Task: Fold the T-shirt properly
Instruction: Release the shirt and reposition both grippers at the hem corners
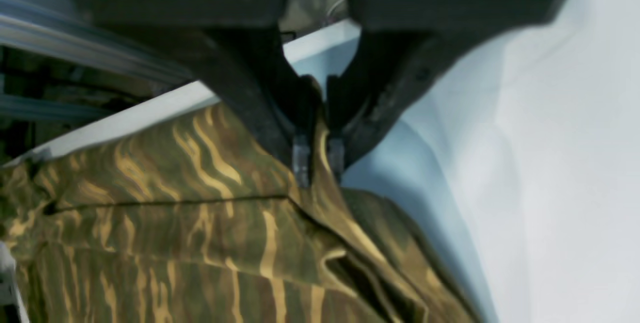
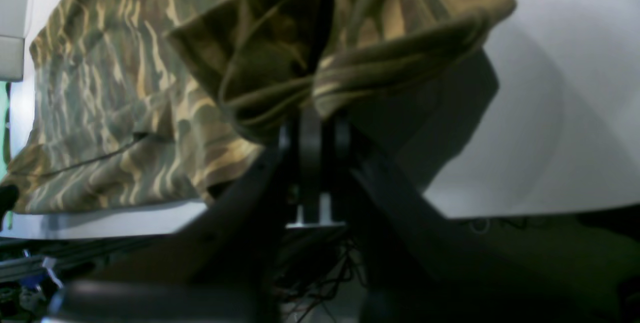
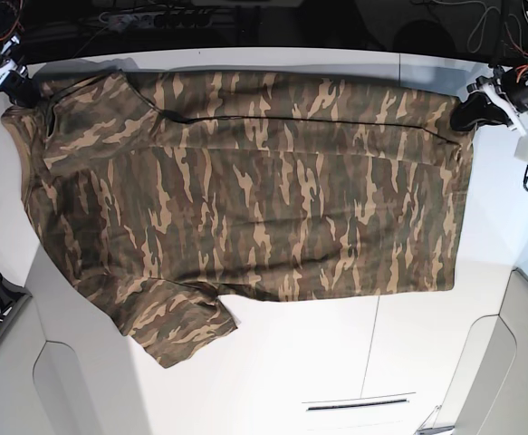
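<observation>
The camouflage T-shirt [image 3: 245,190] lies spread flat on the white table [image 3: 336,362], its sleeve end toward the left of the base view and its hem toward the right. At the far right corner of the hem, my left gripper [image 3: 467,112] is shut on the cloth. In the left wrist view a ridge of fabric is pinched between that gripper's tips [image 1: 318,160]. At the far left corner, near the shoulder, my right gripper [image 3: 19,89] is also shut on the shirt. In the right wrist view a bunched fold [image 2: 300,63] rises from its tips [image 2: 312,130].
The table's far edge [image 3: 264,53] runs just behind the shirt, with dark cables beyond it. Grey panels [image 3: 10,381] sit at the near corners. A narrow slot [image 3: 359,401] marks the tabletop near the front. One sleeve [image 3: 177,326] lies toward the near left.
</observation>
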Tool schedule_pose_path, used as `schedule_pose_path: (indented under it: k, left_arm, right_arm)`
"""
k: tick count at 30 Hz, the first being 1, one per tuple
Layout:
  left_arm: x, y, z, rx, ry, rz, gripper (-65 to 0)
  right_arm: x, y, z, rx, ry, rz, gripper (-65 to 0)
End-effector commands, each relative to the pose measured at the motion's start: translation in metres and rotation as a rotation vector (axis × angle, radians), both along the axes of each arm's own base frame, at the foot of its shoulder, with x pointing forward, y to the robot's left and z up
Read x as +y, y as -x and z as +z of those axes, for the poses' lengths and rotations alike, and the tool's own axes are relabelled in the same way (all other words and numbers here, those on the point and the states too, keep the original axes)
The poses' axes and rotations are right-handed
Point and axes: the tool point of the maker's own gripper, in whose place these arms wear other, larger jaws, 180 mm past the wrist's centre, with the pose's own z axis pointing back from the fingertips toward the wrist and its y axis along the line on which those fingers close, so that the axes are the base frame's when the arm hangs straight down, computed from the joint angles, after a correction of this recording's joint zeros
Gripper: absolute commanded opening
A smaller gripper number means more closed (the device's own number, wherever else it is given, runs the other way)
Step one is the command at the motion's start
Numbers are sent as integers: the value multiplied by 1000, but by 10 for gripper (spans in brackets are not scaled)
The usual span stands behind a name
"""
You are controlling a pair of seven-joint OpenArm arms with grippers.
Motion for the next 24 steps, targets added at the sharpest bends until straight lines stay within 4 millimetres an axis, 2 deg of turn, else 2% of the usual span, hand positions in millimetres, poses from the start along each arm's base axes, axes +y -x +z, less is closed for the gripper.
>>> schedule_pose_path:
  k: [1, 3, 4, 6, 8, 11, 16, 24]
  left_arm:
    - [5, -9, 14, -54, -11, -6, -553]
    - [5, -9, 14, -53, -11, -6, -432]
    - [5, -9, 14, -53, -12, -6, -385]
    - [5, -9, 15, -55, -10, -6, -352]
    - [5, -10, 17, -63, -3, -3, -352]
    - [12, -13, 25, -93, 5, 27, -352]
    - [43, -16, 49, -172, -16, 121, -352]
    - [73, -17, 78, -258, -44, 202, -351]
  right_arm:
    - [-7, -4, 9, -29, 30, 4, -650]
    - [-8, -4, 8, -23, 41, 2, -634]
    - [-10, -3, 7, -20, 48, -2, -560]
    - [-11, -4, 7, -21, 54, -6, -426]
    - [-12, -4, 8, -21, 55, -8, -362]
    - [-18, -5, 11, -40, 65, -29, -359]
    - [-38, -16, 27, -103, 98, -91, -359]
    - [-76, -61, 71, -240, 232, -106, -359]
